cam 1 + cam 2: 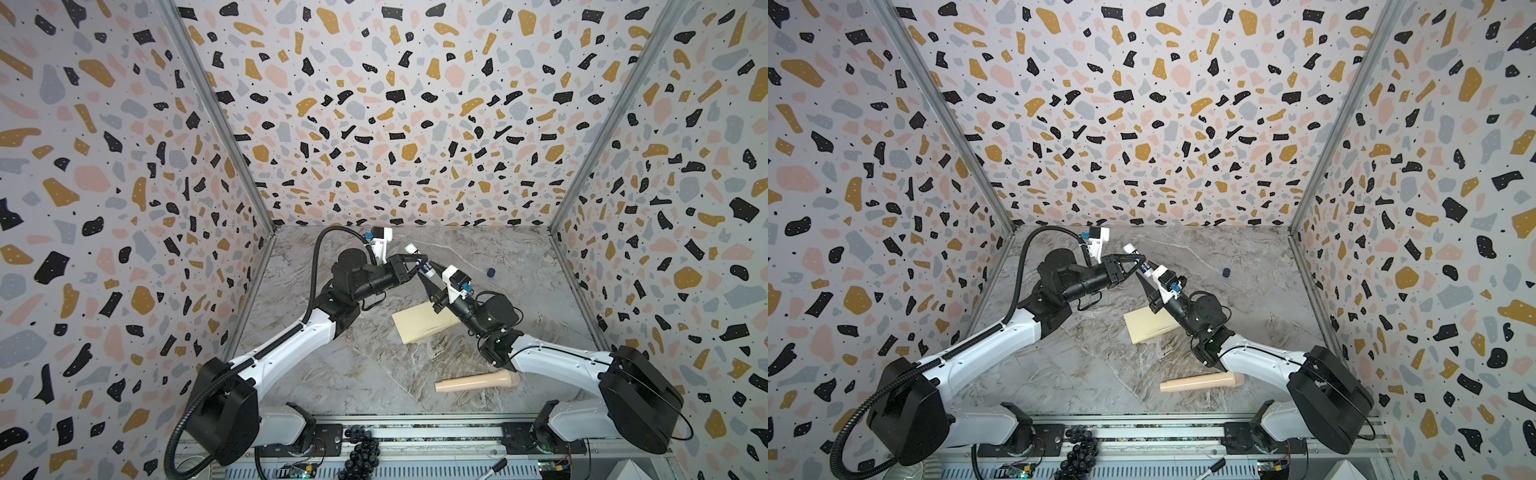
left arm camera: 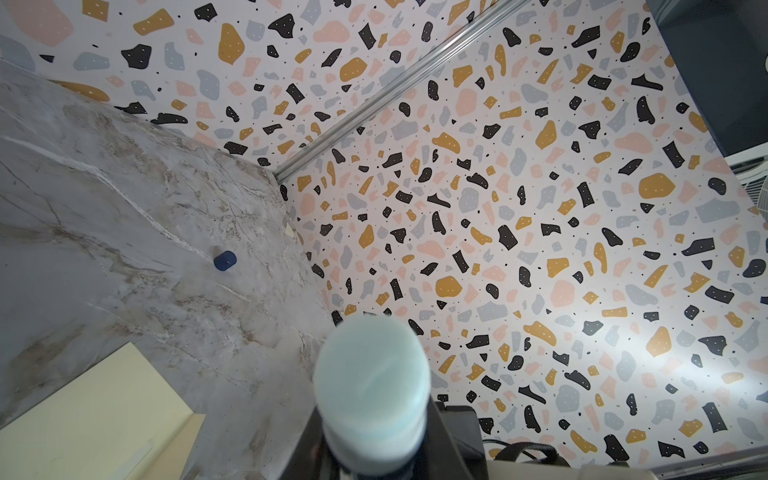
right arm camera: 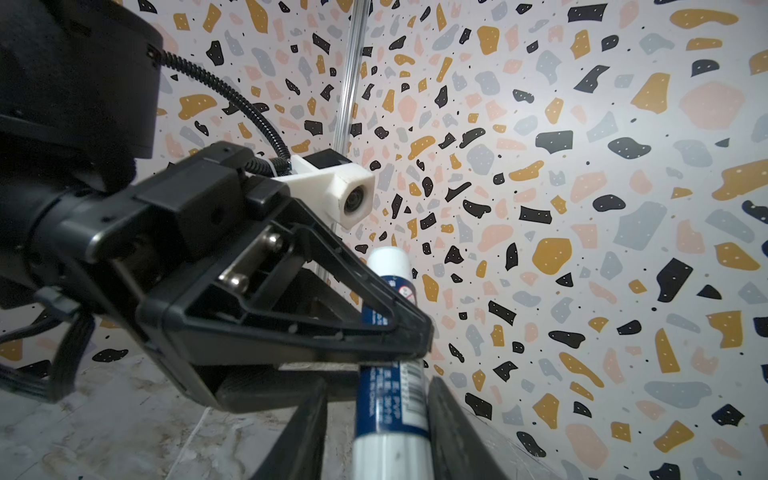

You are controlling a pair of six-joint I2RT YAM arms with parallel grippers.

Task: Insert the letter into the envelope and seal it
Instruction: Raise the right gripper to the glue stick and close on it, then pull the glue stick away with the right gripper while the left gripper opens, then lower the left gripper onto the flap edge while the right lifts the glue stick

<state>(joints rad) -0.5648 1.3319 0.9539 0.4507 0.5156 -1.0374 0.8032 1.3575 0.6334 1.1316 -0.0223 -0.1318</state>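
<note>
Glue stick point(image 3: 386, 419) barcode point(image 3: 413, 386): R wrist view; envelope point(image 1: 415, 327): other 3.

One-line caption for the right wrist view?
Left gripper clamps the glue stick mid-body; right gripper straddles its near end, jaws open.

The envelope point(image 1: 419, 326), plain pale cream-yellow paper, lies flat near the middle of the marble table point(image 1: 374, 374) in both top views, its long axis running from 8 to 2 o'clock, its 2 o'clock end hidden.
</note>
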